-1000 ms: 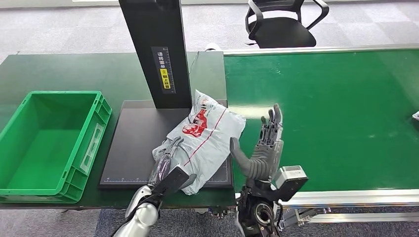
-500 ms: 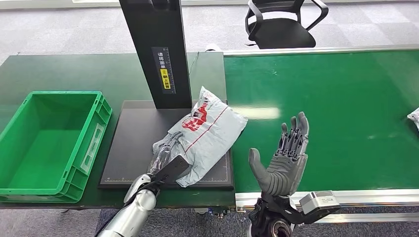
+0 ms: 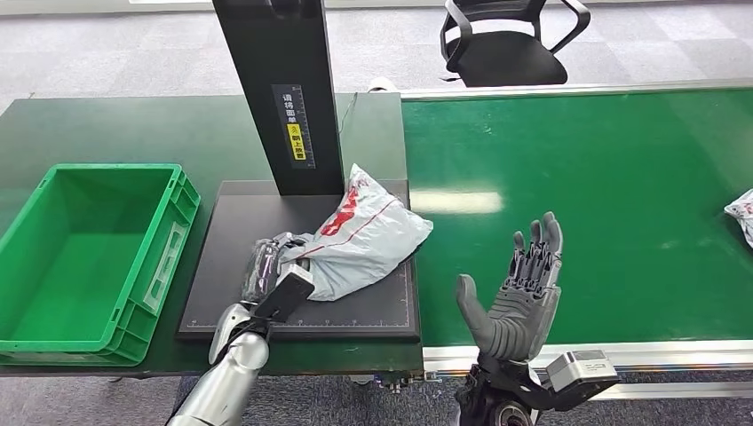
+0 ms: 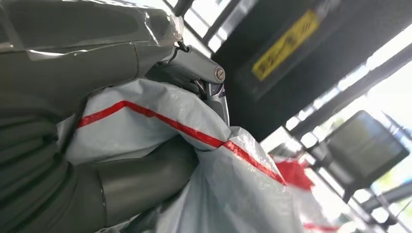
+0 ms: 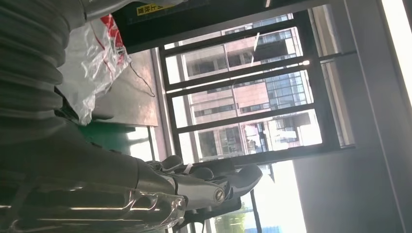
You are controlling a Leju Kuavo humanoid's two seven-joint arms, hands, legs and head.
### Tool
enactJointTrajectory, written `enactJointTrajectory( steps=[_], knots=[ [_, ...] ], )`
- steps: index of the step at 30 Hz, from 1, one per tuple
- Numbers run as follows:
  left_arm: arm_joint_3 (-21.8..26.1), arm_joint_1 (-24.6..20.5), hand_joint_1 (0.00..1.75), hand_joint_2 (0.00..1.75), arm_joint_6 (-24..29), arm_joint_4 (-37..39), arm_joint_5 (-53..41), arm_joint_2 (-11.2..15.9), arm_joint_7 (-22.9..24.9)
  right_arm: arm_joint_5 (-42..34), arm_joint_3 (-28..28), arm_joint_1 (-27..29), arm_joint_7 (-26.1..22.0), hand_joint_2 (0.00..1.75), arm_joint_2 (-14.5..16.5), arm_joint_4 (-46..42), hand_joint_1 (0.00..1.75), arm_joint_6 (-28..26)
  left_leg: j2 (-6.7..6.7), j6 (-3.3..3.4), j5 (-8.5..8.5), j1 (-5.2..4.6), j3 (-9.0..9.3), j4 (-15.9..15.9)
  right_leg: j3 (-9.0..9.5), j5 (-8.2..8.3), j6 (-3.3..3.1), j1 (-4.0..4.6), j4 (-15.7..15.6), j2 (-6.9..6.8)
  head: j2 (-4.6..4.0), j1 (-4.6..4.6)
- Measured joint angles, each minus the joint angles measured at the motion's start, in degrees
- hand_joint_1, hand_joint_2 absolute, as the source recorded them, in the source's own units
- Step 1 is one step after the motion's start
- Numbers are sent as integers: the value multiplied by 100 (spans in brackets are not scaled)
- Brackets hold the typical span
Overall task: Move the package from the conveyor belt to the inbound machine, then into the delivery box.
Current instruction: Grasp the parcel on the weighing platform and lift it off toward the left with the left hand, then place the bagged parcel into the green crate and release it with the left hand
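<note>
The left robot hand (image 3: 266, 271) grips the soft, crinkly package (image 3: 360, 240) by its near end on the inbound machine (image 3: 222, 266); right robot hand (image 3: 519, 297) spread, holding nothing. Light, slippery, likely sags.

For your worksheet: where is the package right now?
In the head view the package lies on the black scanner plate, at the post's foot, gripped by the left hand.

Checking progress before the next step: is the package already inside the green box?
No, the package lies on the black scanner plate, gripped by the left hand, and the green box beside it holds nothing.
</note>
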Motion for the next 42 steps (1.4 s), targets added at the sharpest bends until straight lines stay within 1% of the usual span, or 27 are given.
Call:
enactJointTrajectory(
  steps=[2, 8, 12, 16, 18, 20, 22, 25, 28, 31, 36, 41, 42],
  knots=[
    [9, 246, 175, 175, 148, -635, 130, 8, -81, 5, -37, 48, 0, 175, 1, -25, 0, 0, 4, 0, -1, 0, -4, 0, -4, 0, 0, 0, 0, 2, 0, 0],
    [49, 1095, 175, 175, 682, -3030, 740, 98, -405, -2, -170, 172, 0, 175, 2, -70, 0, 4, 8, -1, -2, 0, -15, -1, -16, -2, -1, 1, 0, 8, 0, 0],
    [162, 1419, 175, 175, 907, -4299, 1082, 220, -550, -16, -246, 194, 0, 175, 3, -72, 0, 51, 9, -1, -2, 0, -16, -2, -15, -3, -1, 1, 0, 8, 0, 1],
    [518, 1533, 175, 175, 1076, -5265, 1479, 499, -598, -34, -314, 198, 0, 175, 7, -72, 0, 130, 8, -2, -1, 1, -13, -3, -12, -3, -1, 1, 1, 8, 0, 0],
    [801, 1538, 175, 175, 1075, -5556, 1706, 696, -542, -40, -339, 199, 0, 175, 7, -72, 0, 168, 8, -2, -1, 2, -10, -4, -12, -3, -2, 2, 1, 8, 0, 1],
    [1171, 1504, 175, 175, 945, -5683, 1987, 932, -405, -43, -365, 208, 0, 175, 11, -72, 0, 214, 9, -2, -1, 3, -8, -5, -12, -3, -2, 3, 2, 9, 0, 1],
    [1631, 1442, 175, 175, 700, -5689, 2320, 1215, -248, -44, -388, 227, 0, 175, 25, -72, 0, 262, 13, -3, 0, 5, -7, -5, -13, -3, -3, 6, 3, 12, 0, 1],
    [2353, 1340, 175, 175, 287, -5470, 2693, 1635, -100, -44, -409, 250, 0, 175, 42, -72, 0, 315, 18, -3, 0, 7, -6, -6, -14, -4, -4, 7, 3, 19, 0, 1],
    [2992, 1247, 175, 175, -143, -5003, 2864, 2013, 21, -43, -429, 253, 0, 175, 49, -72, 0, 337, 19, -3, 0, 7, -5, -6, -16, -4, -4, 7, 3, 22, 0, 2],
    [3472, 1064, 175, 175, -438, -4344, 2731, 2335, 134, -31, -452, 252, 0, 175, 58, -70, 0, 376, 18, -3, 0, 6, -6, -5, -18, -5, -4, 7, 3, 22, 0, 2],
    [3882, 476, 175, 175, -578, -3086, 2086, 2839, 354, -1, -462, 252, 0, 175, 72, -66, 0, 380, 16, -5, 2, 7, -7, -5, -17, -4, -5, 8, 4, 20, 0, 4],
    [3946, -230, 175, 175, -739, -1892, 1407, 3398, 643, -24, -446, 254, 0, 175, 71, -44, 0, 364, 18, -6, 4, 9, -7, -5, -19, -3, -5, 9, 5, 21, 0, 5],
    [3938, -350, 170, 175, -772, -1714, 1318, 3478, 676, -27, -442, 255, 0, 175, 70, -40, 0, 363, 19, -6, 4, 9, -7, -5, -20, -3, -5, 9, 5, 22, 0, 4]
  ],
)
